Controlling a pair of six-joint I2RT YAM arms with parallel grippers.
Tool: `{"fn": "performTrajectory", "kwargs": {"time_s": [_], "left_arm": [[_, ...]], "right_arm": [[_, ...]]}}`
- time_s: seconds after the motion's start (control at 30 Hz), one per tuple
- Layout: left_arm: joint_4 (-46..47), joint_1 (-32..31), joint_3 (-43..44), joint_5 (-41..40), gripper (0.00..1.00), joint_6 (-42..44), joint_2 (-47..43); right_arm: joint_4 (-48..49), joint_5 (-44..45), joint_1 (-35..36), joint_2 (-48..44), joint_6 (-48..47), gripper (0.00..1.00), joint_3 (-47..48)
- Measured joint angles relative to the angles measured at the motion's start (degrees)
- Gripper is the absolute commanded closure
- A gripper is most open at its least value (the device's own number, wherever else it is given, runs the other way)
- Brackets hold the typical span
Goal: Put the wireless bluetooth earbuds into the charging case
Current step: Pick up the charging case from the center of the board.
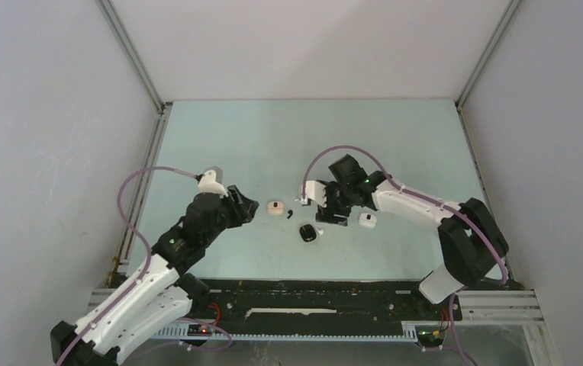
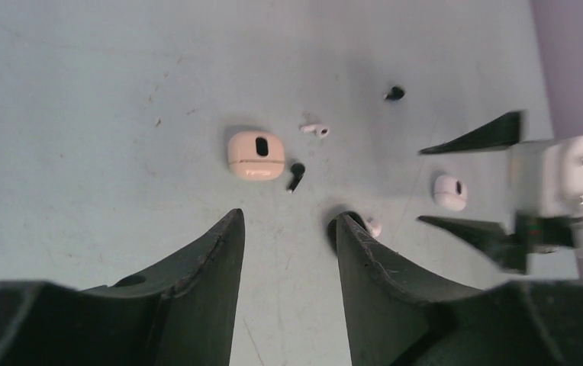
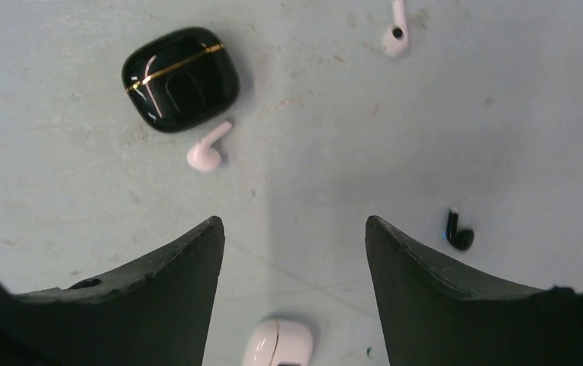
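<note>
Progress nil: white and black plastic earbuds [image 3: 206, 152] lie loose on the pale green table [image 3: 426, 114] near the glossy black charging case [image 3: 180, 76], none visibly seated. Your left gripper [image 2: 288, 216] and right gripper [image 3: 294, 221] stand parted, empty.

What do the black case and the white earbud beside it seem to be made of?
The black case: probably hard plastic with a glossy finish. It shows sharp light reflections and a thin gold-coloured line, perhaps metallic trim. The white earbud: likely smooth plastic, with a softer sheen and no visible texture.
</note>
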Motion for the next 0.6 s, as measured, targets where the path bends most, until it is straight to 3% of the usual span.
{"fn": "performTrajectory", "kwargs": {"time_s": [0.2,0.6], "left_arm": [[-0.2,0.0,0.0,-3.3,0.48,0.2,-6.8],[-0.7,0.0,0.1,-3.6,0.48,0.2,-4.9]], "right_arm": [[4.7,1.4,5.4,5.4,-4.2,0.29,-0.1],[7.3,4.2,10.4,11.0,-7.1,0.28,-0.1]]}}
